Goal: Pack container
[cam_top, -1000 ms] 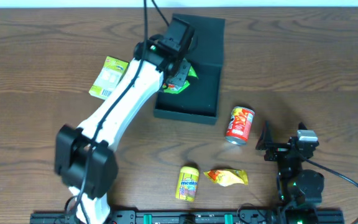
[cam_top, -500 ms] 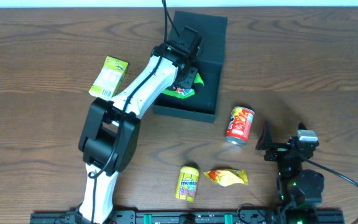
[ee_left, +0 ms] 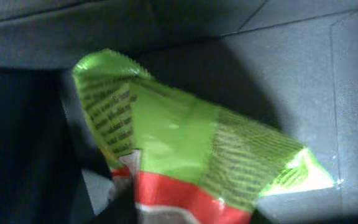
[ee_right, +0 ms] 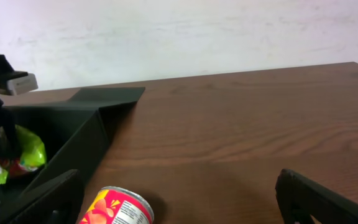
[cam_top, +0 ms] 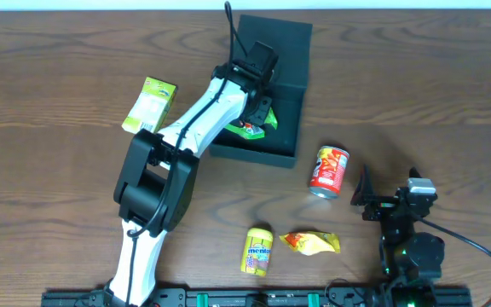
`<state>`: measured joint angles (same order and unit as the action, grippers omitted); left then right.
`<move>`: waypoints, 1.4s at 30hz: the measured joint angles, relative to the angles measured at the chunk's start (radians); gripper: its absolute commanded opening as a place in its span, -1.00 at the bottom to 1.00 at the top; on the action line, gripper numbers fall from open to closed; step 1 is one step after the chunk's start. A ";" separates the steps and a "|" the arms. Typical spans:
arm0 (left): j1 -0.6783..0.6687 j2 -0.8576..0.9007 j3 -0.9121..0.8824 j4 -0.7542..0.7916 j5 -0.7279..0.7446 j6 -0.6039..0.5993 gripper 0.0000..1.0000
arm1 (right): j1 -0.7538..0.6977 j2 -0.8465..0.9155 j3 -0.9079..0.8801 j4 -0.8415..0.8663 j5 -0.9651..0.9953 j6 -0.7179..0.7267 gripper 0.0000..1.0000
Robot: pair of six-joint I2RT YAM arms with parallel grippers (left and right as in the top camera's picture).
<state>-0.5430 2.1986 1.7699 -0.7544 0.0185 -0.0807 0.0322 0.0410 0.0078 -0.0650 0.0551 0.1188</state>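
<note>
Black cardboard is what you see from overhead: the container (cam_top: 286, 51) sits at the far middle of the wooden table (cam_top: 433, 85), with its flap lid lying open behind it. Your left gripper (cam_top: 258, 109) is down inside it, right above a green snack packet (cam_top: 251, 129) in the box's near half. From here you cannot tell whether the fingers pinch the packet or stand apart. A yellow-green carton (cam_top: 149, 105) lies just left of the box and a red can (cam_top: 329, 170) lies near its front right corner. A yellow tube (cam_top: 258, 250) and a yellow wrapper (cam_top: 311, 243) lie side by side at the near edge. Your right gripper (cam_top: 373, 200) stays raised on the right, well apart from the box.

In the left wrist view, the packet (ee_left: 185, 149) fills the frame against the box's grey floor (ee_left: 291, 81). The fingers are not clearly shown.

In the right wrist view, your right gripper (ee_right: 178, 180) has its jaws spread wide and holds nothing. The can (ee_right: 114, 208) lies just ahead of it, with the container (ee_right: 73, 143) and packet (ee_right: 23, 149) beyond.
</note>
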 measured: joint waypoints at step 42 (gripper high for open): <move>-0.090 -0.153 0.000 -0.048 -0.206 -0.076 -0.88 | 0.000 0.000 0.000 0.000 0.000 0.000 0.98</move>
<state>-0.6331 2.0453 1.7699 -0.8024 -0.1875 -0.1570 0.0326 0.0410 0.0078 -0.0650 0.0555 0.1188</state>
